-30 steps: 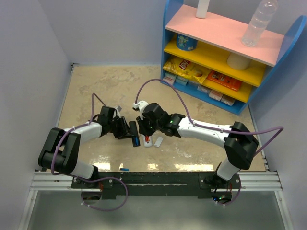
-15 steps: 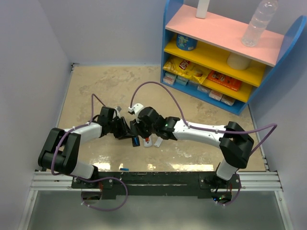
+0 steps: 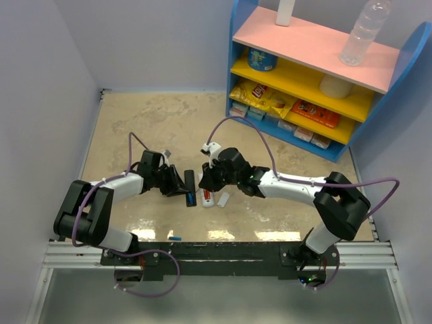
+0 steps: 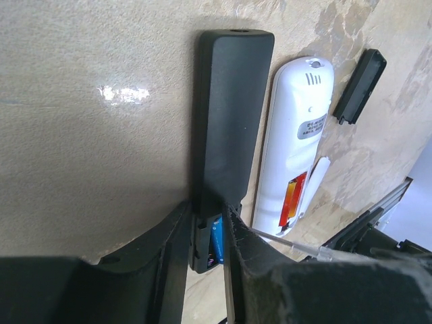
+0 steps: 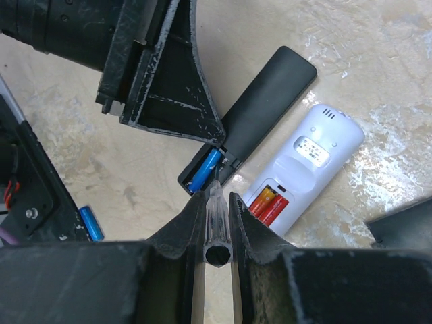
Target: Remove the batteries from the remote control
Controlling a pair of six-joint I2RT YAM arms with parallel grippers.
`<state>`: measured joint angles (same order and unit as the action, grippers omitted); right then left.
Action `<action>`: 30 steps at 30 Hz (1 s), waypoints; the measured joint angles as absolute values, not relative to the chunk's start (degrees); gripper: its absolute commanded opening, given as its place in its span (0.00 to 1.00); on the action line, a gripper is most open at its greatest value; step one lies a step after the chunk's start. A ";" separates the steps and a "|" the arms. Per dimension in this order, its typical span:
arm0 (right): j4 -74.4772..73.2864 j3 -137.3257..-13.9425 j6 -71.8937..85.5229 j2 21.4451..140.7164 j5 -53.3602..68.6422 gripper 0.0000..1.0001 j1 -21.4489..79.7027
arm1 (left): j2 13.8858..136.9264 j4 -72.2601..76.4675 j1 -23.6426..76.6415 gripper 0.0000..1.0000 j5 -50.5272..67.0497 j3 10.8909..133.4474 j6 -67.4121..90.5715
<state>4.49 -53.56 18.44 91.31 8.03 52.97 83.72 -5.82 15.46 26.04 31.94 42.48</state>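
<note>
"Blue battery (image 5: 202, 169), where is it?"

"In the open bay of the black remote (image 5: 266, 101). My left tool (image 4: 207, 224) is clamped across that end, I judge to steady it on the table (image 4: 88, 148). My right tool (image 5: 216, 201) is closed on a clear stick (image 5: 214, 189), its tip at the cell, likely to lever it out."

"What's in the way?"

"My left tool's fingers (image 5: 169, 81) crowd the bay. The white remote (image 5: 317, 152) lies just beside, orange-red batteries (image 5: 268, 202) inside. A loose blue cell (image 5: 90, 223) lies well apart."
</note>
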 measured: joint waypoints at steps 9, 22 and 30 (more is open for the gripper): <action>12.43 -48.82 21.85 91.33 15.00 0.00 49.65 | 83.72 -5.82 15.46 0.30 26.06 31.94 42.48; 16.23 -47.33 24.82 91.48 16.27 0.00 48.99 | 83.72 -5.67 15.46 0.30 26.17 31.86 42.48; 17.21 -47.33 25.08 91.48 16.25 0.00 48.99 | 83.72 -5.61 15.46 0.30 26.17 31.83 42.48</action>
<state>17.21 -47.33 25.08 91.48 16.25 48.99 83.72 -5.61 15.46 26.17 31.83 42.48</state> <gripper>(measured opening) 0.172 0.298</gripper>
